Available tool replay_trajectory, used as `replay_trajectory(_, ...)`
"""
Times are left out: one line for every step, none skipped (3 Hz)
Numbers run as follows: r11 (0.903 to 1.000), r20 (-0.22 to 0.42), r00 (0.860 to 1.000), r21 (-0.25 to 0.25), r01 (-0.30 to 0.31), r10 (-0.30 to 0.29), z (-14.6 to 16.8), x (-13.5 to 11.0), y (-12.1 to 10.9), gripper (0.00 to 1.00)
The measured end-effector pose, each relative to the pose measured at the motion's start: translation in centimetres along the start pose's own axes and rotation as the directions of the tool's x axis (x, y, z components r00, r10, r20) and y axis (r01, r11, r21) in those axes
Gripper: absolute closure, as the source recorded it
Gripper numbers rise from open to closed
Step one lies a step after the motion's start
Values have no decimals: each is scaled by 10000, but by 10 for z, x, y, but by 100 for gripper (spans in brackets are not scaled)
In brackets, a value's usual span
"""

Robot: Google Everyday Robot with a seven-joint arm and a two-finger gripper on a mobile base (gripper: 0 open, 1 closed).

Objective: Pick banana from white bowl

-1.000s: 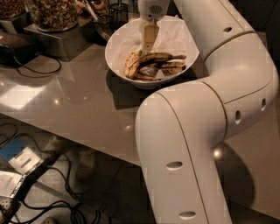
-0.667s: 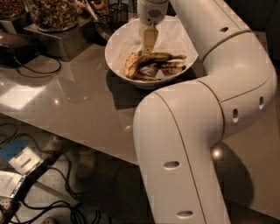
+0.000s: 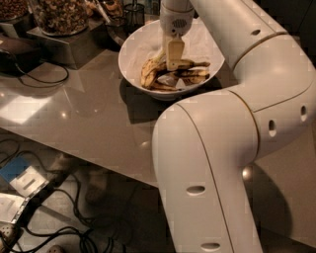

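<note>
The white bowl [image 3: 133, 47] stands on the grey countertop at the top middle of the camera view. Several overripe bananas lie in it. The banana [image 3: 191, 74], with heavy brown-black streaks, lies across the right half of the bowl, beside shorter, yellower bananas [image 3: 148, 74] on the left. My gripper [image 3: 169, 65] reaches straight down into the bowl from above, its tip right at the bananas in the middle of the pile. The gripper hides where it meets the fruit.
My big white arm [image 3: 222, 148] fills the right and lower middle of the view. Glass jars of nuts [image 3: 59, 15] stand on a metal stand at the top left. A black cable [image 3: 39, 79] lies on the countertop [image 3: 74, 108]. Cables and papers lie on the floor at the lower left.
My gripper has come down a little deeper into the bowl, onto the bananas. The bowl and the bananas have not visibly moved.
</note>
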State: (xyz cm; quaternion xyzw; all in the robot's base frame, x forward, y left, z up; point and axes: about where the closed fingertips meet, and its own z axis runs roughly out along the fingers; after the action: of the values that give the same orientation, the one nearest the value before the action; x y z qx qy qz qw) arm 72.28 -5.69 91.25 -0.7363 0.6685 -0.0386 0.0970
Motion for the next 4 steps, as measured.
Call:
replay_trajectory(9998,-229,9997,-206,-40,36,3,9,7,41)
replay_trajectory(9991,-362,9993,-412,18,-33,8,10,12,41)
replay_trajectory(9981,-410,9991,-622,45,-70,14,9,15,41)
replay_trajectory(9969,-326,9994,-780,43,-69,19,7,18,38)
